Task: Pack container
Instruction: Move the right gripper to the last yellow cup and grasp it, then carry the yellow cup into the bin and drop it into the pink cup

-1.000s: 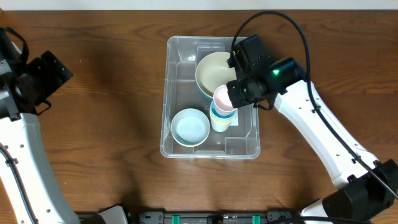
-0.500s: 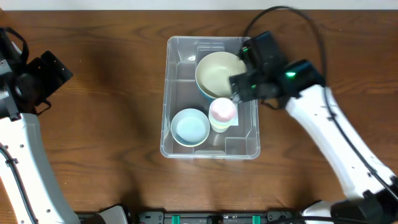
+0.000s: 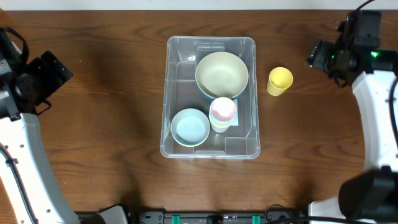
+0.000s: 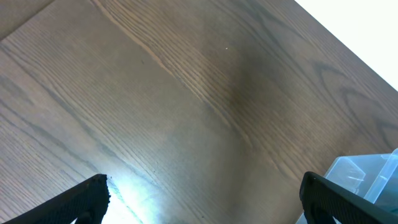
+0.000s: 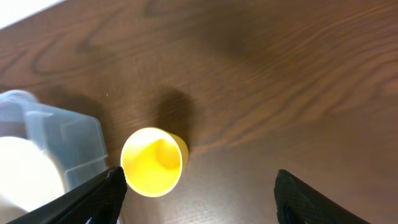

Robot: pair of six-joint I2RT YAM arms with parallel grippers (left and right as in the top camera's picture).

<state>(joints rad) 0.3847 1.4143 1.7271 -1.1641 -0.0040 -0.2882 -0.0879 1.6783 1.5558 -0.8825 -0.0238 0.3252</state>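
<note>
Resting on the wood-grain table (image 3: 93, 124) near the ridged clear container (image 3: 177, 81): 1 round yellow cup (image 3: 280, 81); both jaws gape.

The brown wooden table (image 3: 93, 124) carries the clear container (image 3: 176, 87) and, just beside it, a yellow cup (image 3: 280, 81).

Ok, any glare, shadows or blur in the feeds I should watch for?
Overhead: sharp and evenly lit, no strong glare on the clear container. Left wrist: a bright glare patch on the table at bottom left; left fingers dark and soft. Right wrist: yellow cup sharp, its shadow falling towards the frame's top; right fingers blurred.
</note>
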